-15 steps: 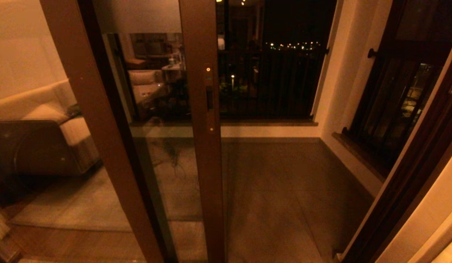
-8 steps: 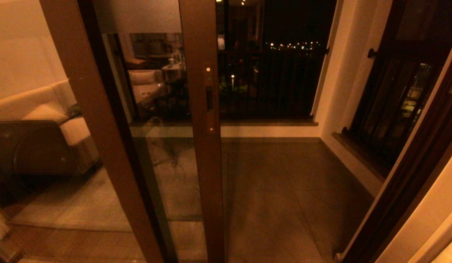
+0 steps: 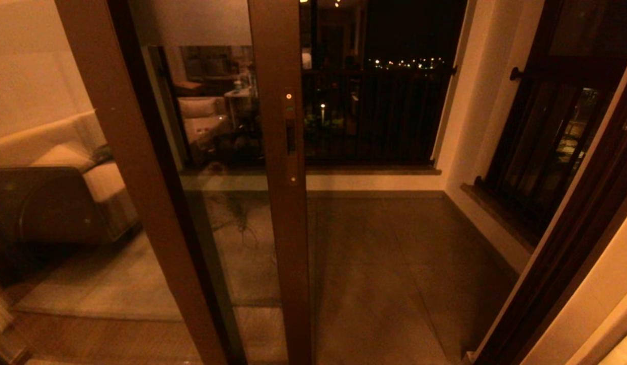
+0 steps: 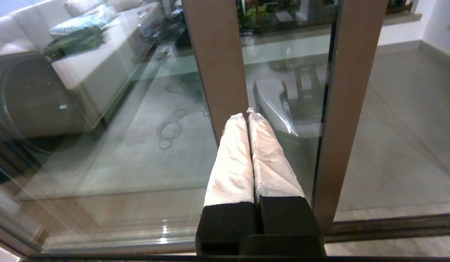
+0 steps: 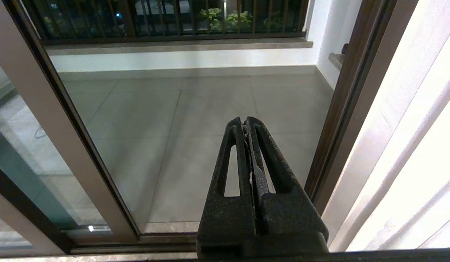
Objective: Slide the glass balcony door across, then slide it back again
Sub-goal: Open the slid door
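Glass is filling most of the head view, and the glass balcony door (image 3: pixel 227 167) is standing left of centre, its brown upright (image 3: pixel 280 203) running from the top edge to the bottom. A slim handle plate (image 3: pixel 290 137) with screws is sitting recessed in that upright at about mid-height. Left of the upright, another brown upright (image 3: pixel 136 177) without any handle is leaning across the view, and the panes on that side are reflecting a pale sofa (image 3: pixel 65 157) and a rug. Right of the handled upright the doorway is lying open onto the balcony floor (image 3: pixel 389 263), with a dark railing (image 3: pixel 374 116) and distant lights behind it. Farther right of the upright, a dark-framed window with vertical bars (image 3: pixel 546 142) is sitting in the side wall.

Neither arm is showing in the head view. In the left wrist view the left gripper (image 4: pixel 247 115) is hanging in front of the door's glass, between the two brown uprights, its white-wrapped fingers (image 4: pixel 232 160) pressed together on nothing and not touching the door. In the right wrist view the right gripper (image 5: pixel 245 122) is pointing at the open doorway, right of the door's upright, its black fingers (image 5: pixel 265 163) clenched with nothing between them.
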You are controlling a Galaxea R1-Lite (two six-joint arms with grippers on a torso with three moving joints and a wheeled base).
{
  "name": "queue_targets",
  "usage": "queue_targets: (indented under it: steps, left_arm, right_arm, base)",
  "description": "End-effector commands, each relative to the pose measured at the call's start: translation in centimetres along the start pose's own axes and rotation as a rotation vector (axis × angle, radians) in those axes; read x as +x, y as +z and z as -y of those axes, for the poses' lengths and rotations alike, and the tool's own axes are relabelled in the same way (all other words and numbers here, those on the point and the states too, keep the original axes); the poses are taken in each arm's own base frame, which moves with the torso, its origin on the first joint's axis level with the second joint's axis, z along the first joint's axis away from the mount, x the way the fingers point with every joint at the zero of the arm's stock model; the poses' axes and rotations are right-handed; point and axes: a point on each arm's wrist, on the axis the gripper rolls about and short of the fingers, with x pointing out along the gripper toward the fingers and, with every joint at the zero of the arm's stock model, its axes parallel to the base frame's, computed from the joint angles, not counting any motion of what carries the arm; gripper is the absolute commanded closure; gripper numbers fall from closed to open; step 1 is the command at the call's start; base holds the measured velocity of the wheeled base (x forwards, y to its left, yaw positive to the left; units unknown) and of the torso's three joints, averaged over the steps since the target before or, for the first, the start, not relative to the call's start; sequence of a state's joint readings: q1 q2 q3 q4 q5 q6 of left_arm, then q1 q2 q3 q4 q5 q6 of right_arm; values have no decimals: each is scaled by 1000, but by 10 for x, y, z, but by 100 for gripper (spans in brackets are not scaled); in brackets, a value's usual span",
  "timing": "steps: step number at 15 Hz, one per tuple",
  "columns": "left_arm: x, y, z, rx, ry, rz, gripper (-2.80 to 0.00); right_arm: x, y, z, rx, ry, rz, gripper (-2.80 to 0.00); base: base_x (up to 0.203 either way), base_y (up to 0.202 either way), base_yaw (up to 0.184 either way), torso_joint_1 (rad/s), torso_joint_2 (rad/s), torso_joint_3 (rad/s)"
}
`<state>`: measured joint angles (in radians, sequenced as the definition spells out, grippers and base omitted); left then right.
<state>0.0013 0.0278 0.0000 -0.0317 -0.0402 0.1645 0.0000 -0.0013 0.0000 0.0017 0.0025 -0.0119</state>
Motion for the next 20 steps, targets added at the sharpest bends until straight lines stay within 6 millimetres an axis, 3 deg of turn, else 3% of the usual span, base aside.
queue_targets:
  steps: [1, 3, 6, 9, 12, 14, 17, 20]
  left_arm:
    - [1, 5, -1, 3, -5, -2, 0]
    - [0, 38, -6, 2, -12, 34, 0]
    - [25, 109, -18, -9, -48, 15, 0]
    - [81, 156, -27, -36, -96, -35, 0]
    - [151, 183, -30, -65, -138, 18, 0]
    - [183, 214, -19, -102, -223, 117, 0]
    - [199, 256, 6, -191, -392, 152, 0]
    - [209, 269, 39, -225, -557, 51, 0]
  right_arm:
    - [0, 0, 0, 0, 1, -4, 0]
    - [0, 0, 0, 0, 1, -4, 0]
    - [0, 0, 0, 1, 1, -4, 0]
    - [0, 0, 0, 0, 1, -4, 0]
    - [0, 0, 0, 0, 1, -4, 0]
    - [0, 0, 0, 0, 1, -4, 0]
    - [0, 0, 0, 0, 1, -4, 0]
    - [0, 0, 0, 0, 1, -4, 0]
  base:
    - [0, 0, 0, 0, 0, 0]
    - [0, 0, 0, 0, 0, 0]
    - [0, 0, 0, 0, 0, 0]
    - [0, 0, 0, 0, 0, 0]
    - [0, 0, 0, 0, 0, 0]
    - [0, 0, 0, 0, 0, 0]
    - [0, 0, 0, 0, 0, 0]
    - [0, 0, 0, 0, 0, 0]
